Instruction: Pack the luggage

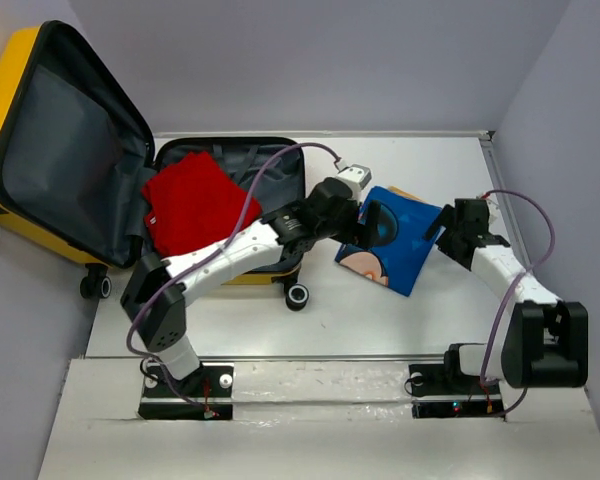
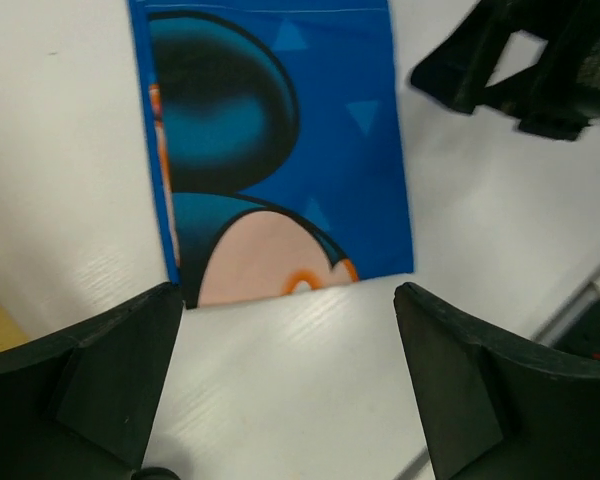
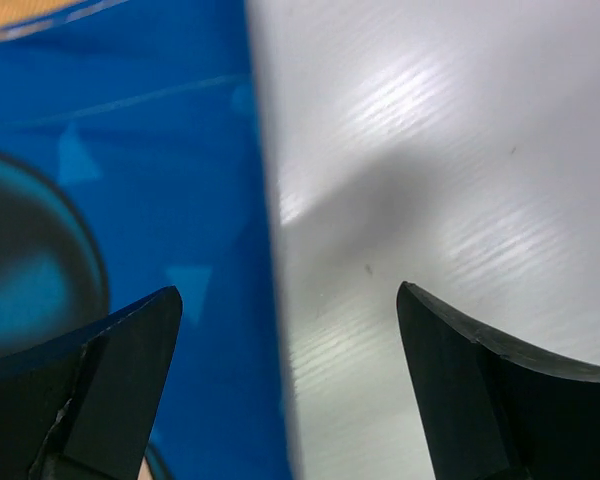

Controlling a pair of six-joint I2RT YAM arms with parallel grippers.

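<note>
White tabletop (image 1: 380,325) holds blue cartoon pouch (image 1: 400,255), flanked by spread left gripper (image 1: 373,222) and spread right gripper (image 1: 442,230).

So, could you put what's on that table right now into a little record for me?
luggage: yellow, open, lid leaning back
inside it: red cloth
on the table: blue cartoon-print pouch, outside the luggage, between the two arms
left jaws: open, over the pouch's edge, holding nothing
right jaws: open, at the pouch's opposite edge, holding nothing

Lab bench (image 1: 380,320) boxed by plain grey walls (image 1: 330,60).
</note>
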